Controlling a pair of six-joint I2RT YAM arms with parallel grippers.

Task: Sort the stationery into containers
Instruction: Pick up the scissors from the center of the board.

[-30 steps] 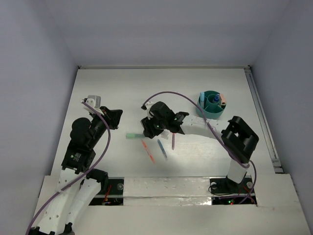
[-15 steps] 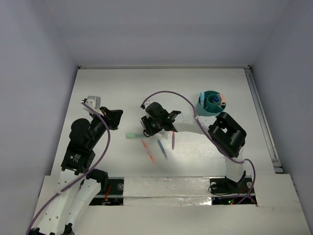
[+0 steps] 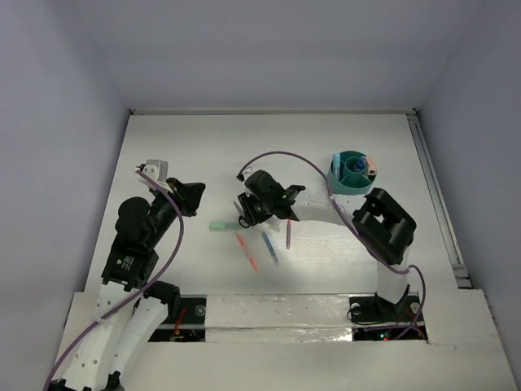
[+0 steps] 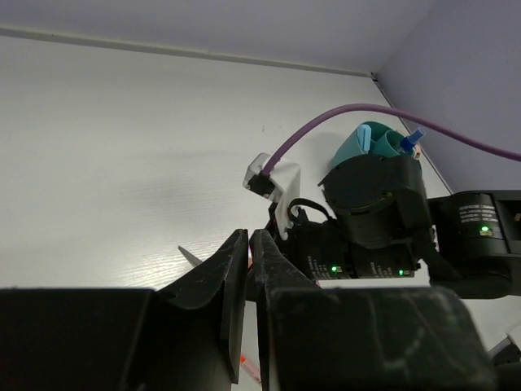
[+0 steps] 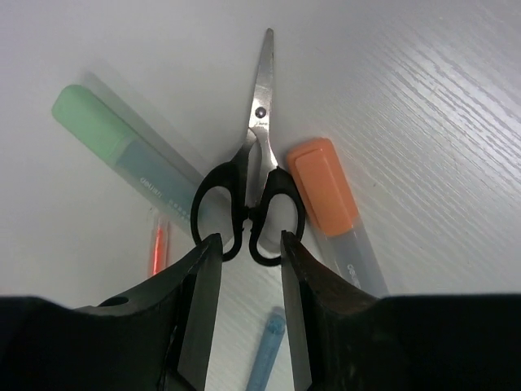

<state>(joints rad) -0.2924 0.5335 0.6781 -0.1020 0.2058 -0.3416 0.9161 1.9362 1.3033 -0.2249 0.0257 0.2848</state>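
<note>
Black-handled scissors point(image 5: 259, 163) lie closed on the table between a green marker point(image 5: 122, 147) and an orange marker point(image 5: 326, 195). My right gripper point(image 5: 248, 244) is open, low over the table, its jaws on either side of the handle loops without closing on them. An orange pen point(image 5: 157, 248) and a blue pen point(image 5: 267, 350) lie just under it. In the top view the right gripper point(image 3: 248, 213) is mid-table over the green marker point(image 3: 218, 226), with a purple crayon point(image 3: 288, 234) beside it. My left gripper point(image 3: 191, 195) is shut and empty, raised at the left.
The teal organiser cup point(image 3: 346, 187) stands at the back right, holding a blue-capped bottle point(image 3: 356, 166) and a pink eraser point(image 3: 370, 169). The orange pen point(image 3: 247, 252) and blue pen point(image 3: 269, 248) lie nearer the front edge. White walls enclose the table.
My right arm has folded in and its gripper has come down and slightly left onto the scissors. The left arm has not moved.
</note>
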